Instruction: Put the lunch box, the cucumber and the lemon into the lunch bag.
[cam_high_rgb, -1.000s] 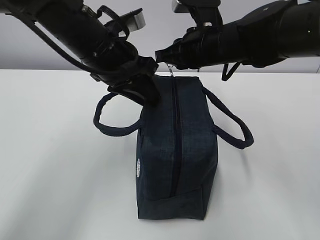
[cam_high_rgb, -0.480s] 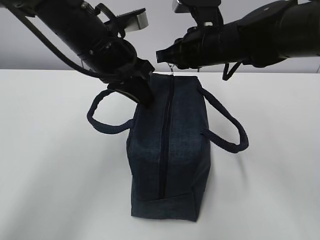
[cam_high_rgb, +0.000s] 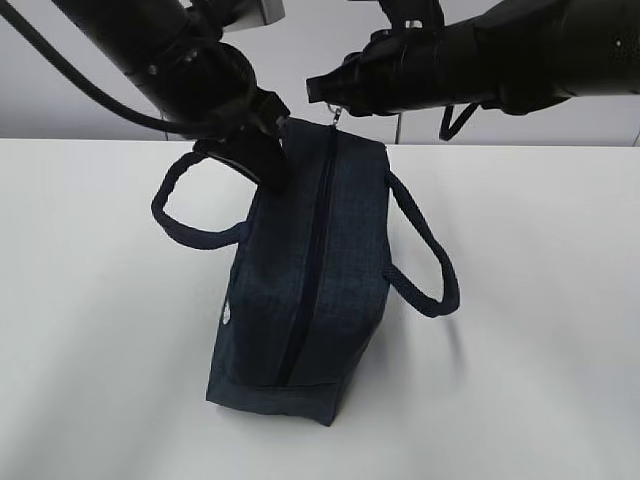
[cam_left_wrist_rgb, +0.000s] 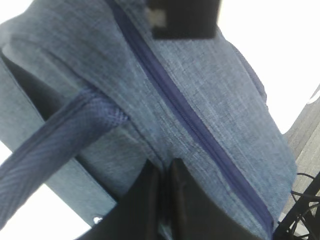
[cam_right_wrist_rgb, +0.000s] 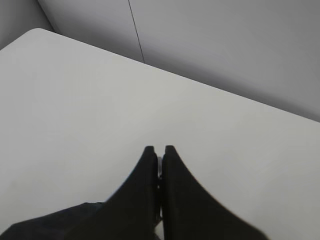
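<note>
One boxy dark navy fabric lunch bag (cam_high_rgb: 310, 270) stands tilted at frame centre, zipper fully closed. Left gripper (cam_high_rgb: 262, 160), upper left, pinches its fabric; right gripper (cam_high_rgb: 322, 90), upper centre, grips the silver ring pull (cam_high_rgb: 336, 117). Hold fabric taut; pull along the zipper line.

**White table, one bag on it**

A plain white table (cam_high_rgb: 90, 330) fills the scene from the near edge back to a grey wall. The only thing resting on it is the bag (cam_high_rgb: 300, 290), near the middle, its long side running from near to far. The bag leans: its near bottom end sits on the table, while its far end is raised. One loop handle hangs out to the left, the other to the right. A soft shadow falls on the table right of the bag.
</note>
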